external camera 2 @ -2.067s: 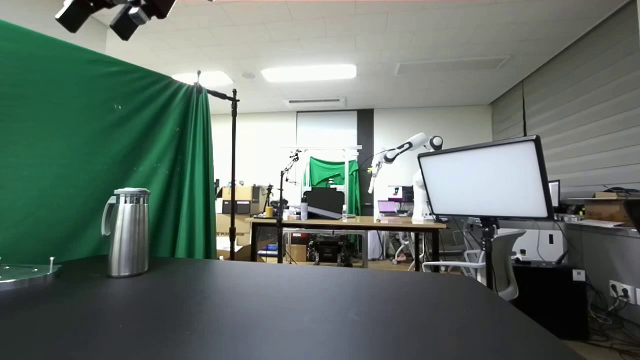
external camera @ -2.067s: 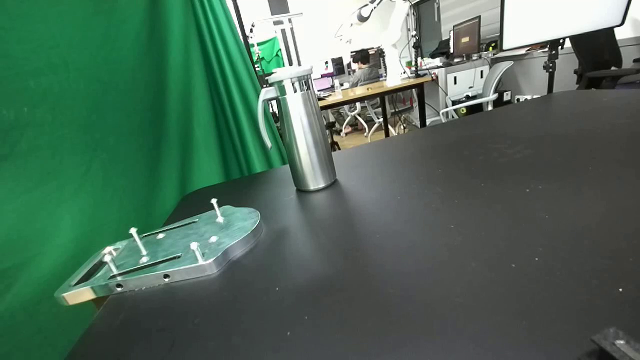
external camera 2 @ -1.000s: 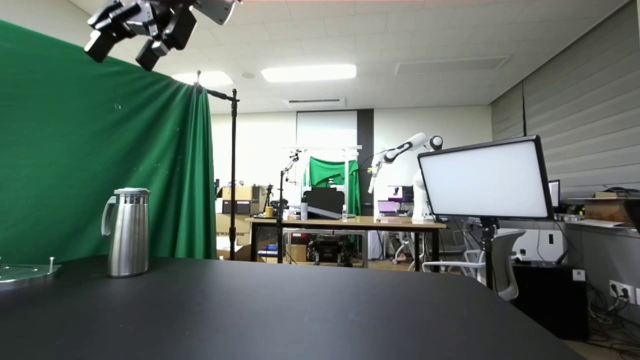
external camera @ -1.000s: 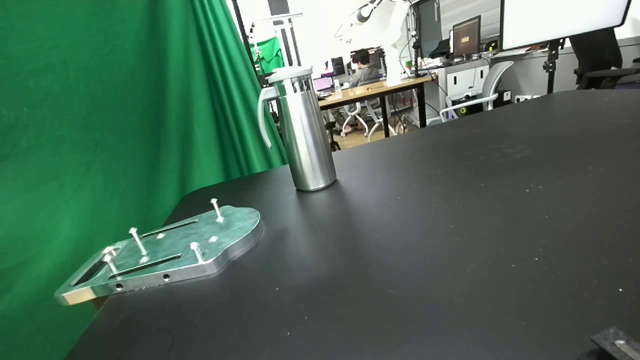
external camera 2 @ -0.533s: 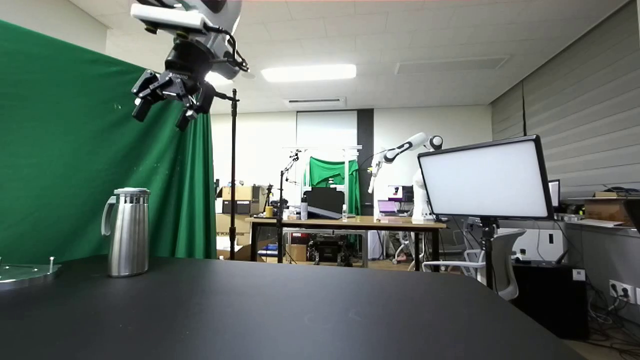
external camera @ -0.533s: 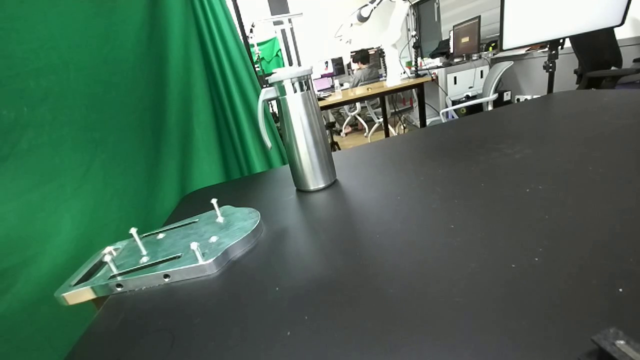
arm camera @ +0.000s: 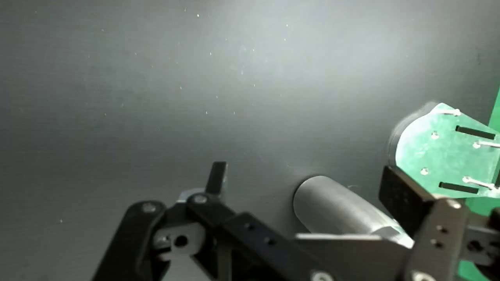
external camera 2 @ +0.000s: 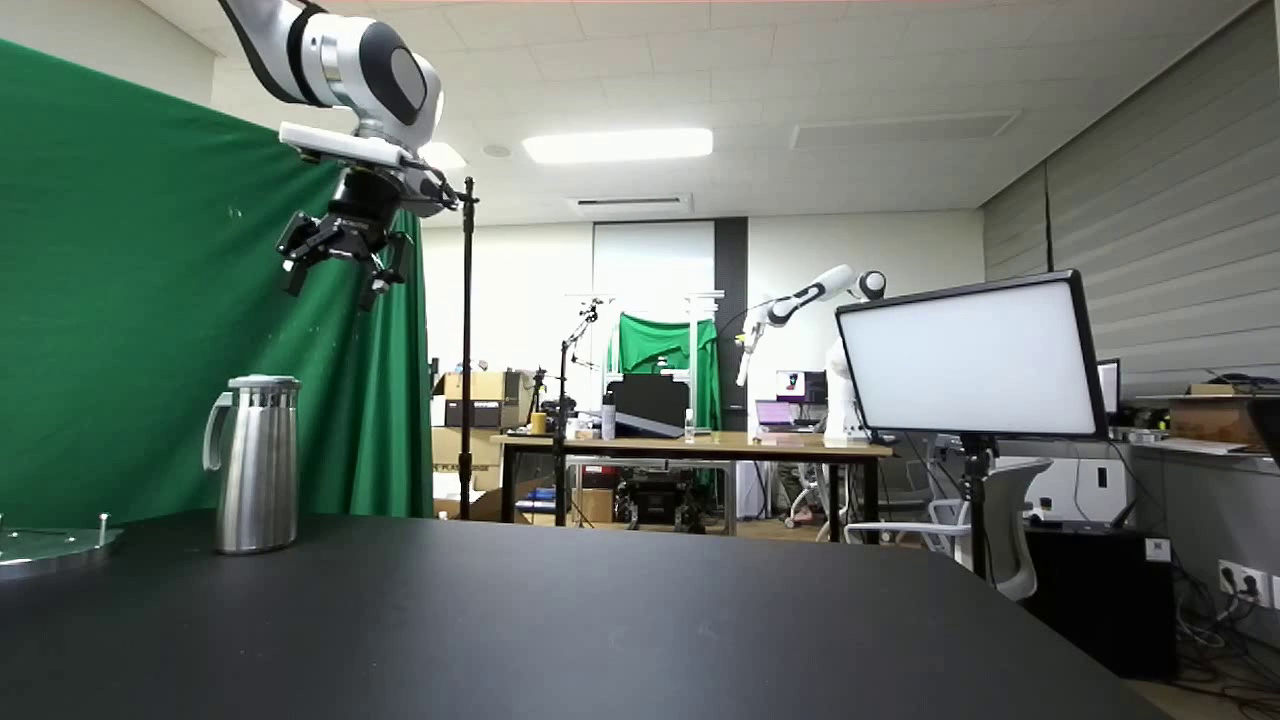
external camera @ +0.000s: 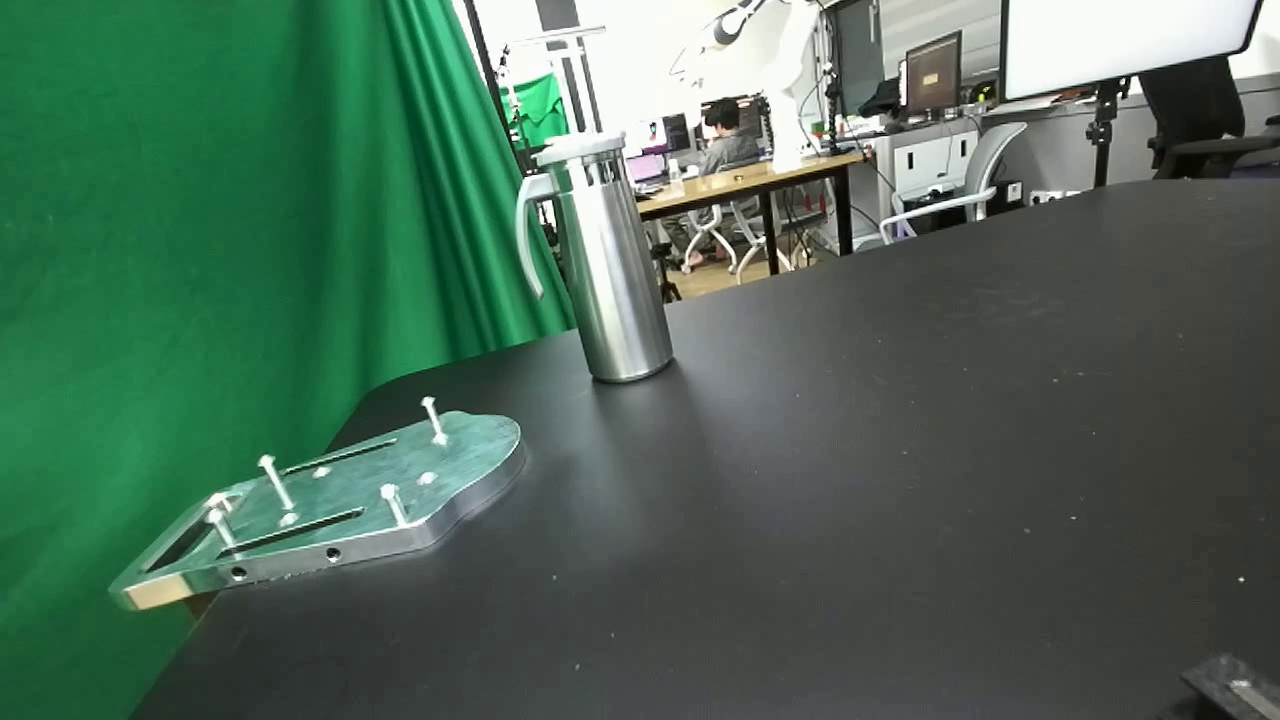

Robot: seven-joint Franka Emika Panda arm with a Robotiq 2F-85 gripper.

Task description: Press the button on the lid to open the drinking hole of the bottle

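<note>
The steel bottle (external camera: 622, 280) stands upright on the black table in both exterior views (external camera 2: 258, 480), with a pale grey handle on its side. Its greyish lid (external camera: 578, 148) is on top, also seen in an exterior view (external camera 2: 264, 382). No button or drinking hole can be made out. My gripper (external camera 2: 331, 290) is open and empty, above and to the right of the lid in that view, apart from it. In the wrist view the bottle (arm camera: 336, 207) shows between the spread fingers of my gripper (arm camera: 304, 175). There the lid end is mostly hidden behind the gripper.
A flat silver plate with metal pegs (external camera: 460, 450) lies at the table's edge near the bottle, also in the wrist view (arm camera: 441, 152). A green curtain (external camera: 250, 200) hangs behind. A black part (external camera: 1235, 690) shows in a corner. The table (external camera 2: 600, 620) extends away from the bottle.
My gripper has come down from the top of an exterior view and moved right, towards the bottle's height; more of the arm shows. Its fingers stay open. The bottle and plate have not moved.
</note>
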